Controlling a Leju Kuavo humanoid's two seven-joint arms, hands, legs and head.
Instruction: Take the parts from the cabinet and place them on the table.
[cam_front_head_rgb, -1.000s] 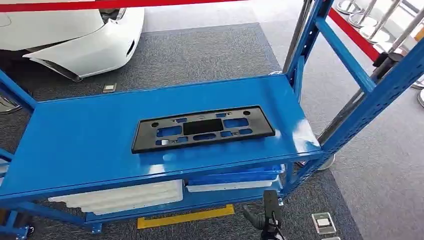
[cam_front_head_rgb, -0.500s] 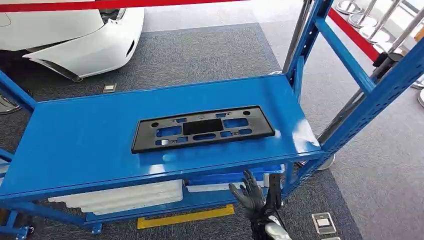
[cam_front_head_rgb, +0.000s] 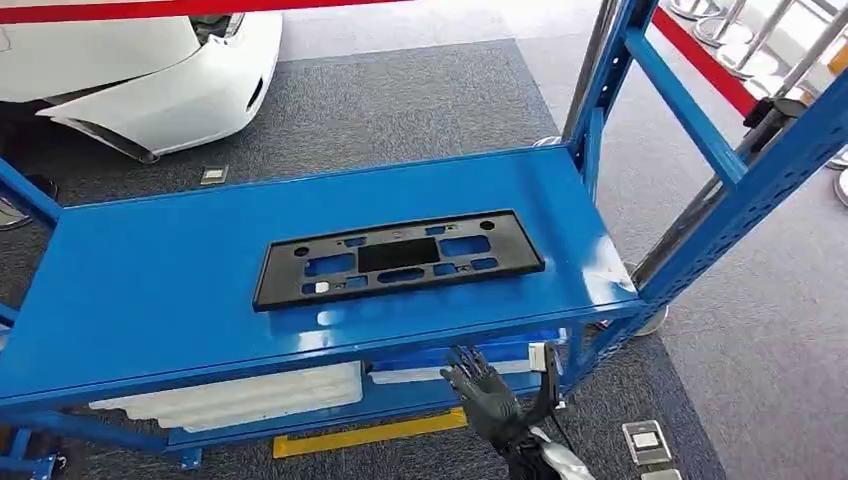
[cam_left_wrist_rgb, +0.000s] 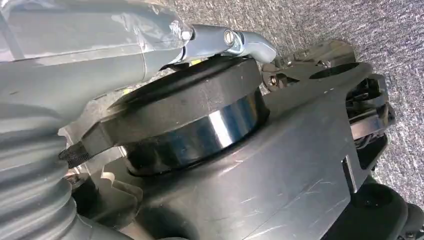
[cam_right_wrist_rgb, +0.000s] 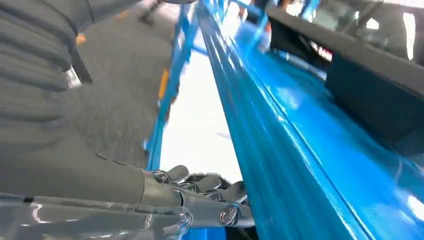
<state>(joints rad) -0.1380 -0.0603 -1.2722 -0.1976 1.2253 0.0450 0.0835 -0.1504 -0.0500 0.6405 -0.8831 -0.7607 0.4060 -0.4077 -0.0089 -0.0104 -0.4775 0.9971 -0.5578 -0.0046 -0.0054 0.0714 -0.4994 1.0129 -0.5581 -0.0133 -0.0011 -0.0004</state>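
- Closest to the camera, low in the head view, the right hand (cam_front_head_rgb: 487, 392) is raised with its dark fingers spread apart and nothing in them; it sits just below the front edge of the blue shelf (cam_front_head_rgb: 150, 290).
- From the right wrist camera, the fingers (cam_right_wrist_rgb: 200, 187) lie apart beside that same blue edge, not touching the part.
- Of the left hand I cannot tell the state: its wrist camera looks at the robot's own dark body and grey carpet.
- Just under the shelf, beside the right hand, white foam trays (cam_front_head_rgb: 230, 395) rest on the lower level.
- Above and beyond the hand, the black plate frame (cam_front_head_rgb: 400, 258) lies flat near the middle of the shelf, well apart from the fingers.
- Judging by this, the step in hand is the reach toward the frame; the next move calls for lifting the hand over the edge, then closing on the frame's near rim.
- Farther off, a white car (cam_front_head_rgb: 150, 70) stands on the carpet.
- No brand, label or writing is legible anywhere.
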